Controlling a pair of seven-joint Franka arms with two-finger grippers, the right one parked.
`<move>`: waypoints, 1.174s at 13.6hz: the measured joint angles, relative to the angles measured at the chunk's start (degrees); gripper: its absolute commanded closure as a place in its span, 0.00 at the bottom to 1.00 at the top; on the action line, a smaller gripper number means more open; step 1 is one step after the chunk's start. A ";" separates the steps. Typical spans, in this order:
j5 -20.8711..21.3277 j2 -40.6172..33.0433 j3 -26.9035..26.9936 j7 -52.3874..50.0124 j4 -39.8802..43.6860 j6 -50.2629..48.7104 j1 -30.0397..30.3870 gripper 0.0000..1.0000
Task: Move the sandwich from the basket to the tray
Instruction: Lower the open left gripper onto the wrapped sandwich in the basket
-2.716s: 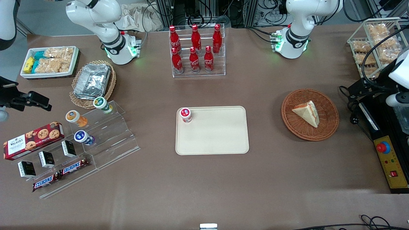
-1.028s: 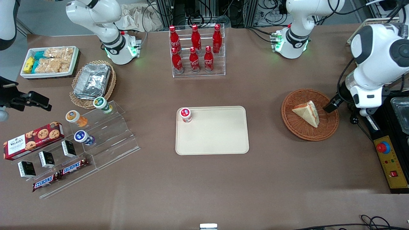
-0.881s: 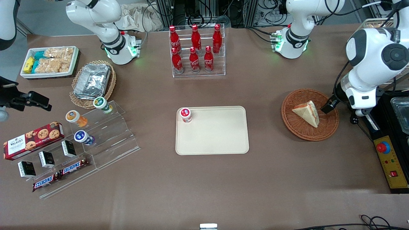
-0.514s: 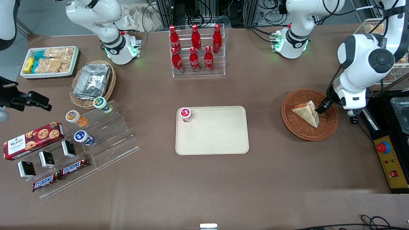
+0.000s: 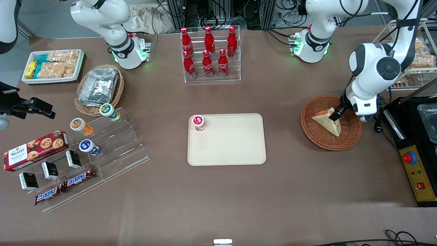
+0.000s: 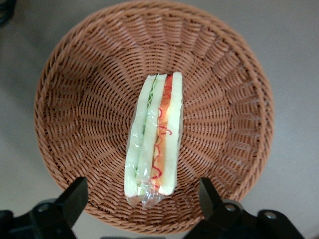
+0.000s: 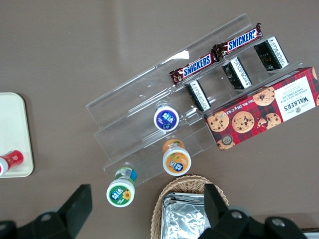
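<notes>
The sandwich [image 5: 328, 121], a wrapped white-bread wedge with orange-red and green filling, lies in the round reddish-brown wicker basket [image 5: 315, 135]. The left wrist view shows the sandwich [image 6: 154, 137] on its edge in the middle of the basket [image 6: 75, 99]. My left gripper [image 5: 336, 113] hangs above the basket, over the sandwich's end toward the working arm. Its black fingers [image 6: 75, 196] stand wide apart and open, with nothing between them. The cream-beige tray [image 5: 232, 147] lies at the table's middle, toward the parked arm from the basket.
A small red-lidded cup [image 5: 198, 122] stands in a corner of the tray. A clear rack of red cola bottles [image 5: 210, 54] stands farther from the camera. A wire snack rack [image 5: 414, 54] and a black control box [image 5: 418, 174] sit at the working arm's end.
The left arm has swung in from the working arm's end of the table, and its gripper has come over the basket, above the sandwich. The sandwich has not moved.
</notes>
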 measured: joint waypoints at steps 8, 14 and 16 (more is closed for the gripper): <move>-0.18 6.93 0.02 1.00 -2.90 9.55 0.00 0.99; -0.38 7.60 -1.07 1.21 -1.35 11.59 -0.19 1.00; -0.37 7.10 -3.01 0.35 -0.07 10.16 -0.39 1.00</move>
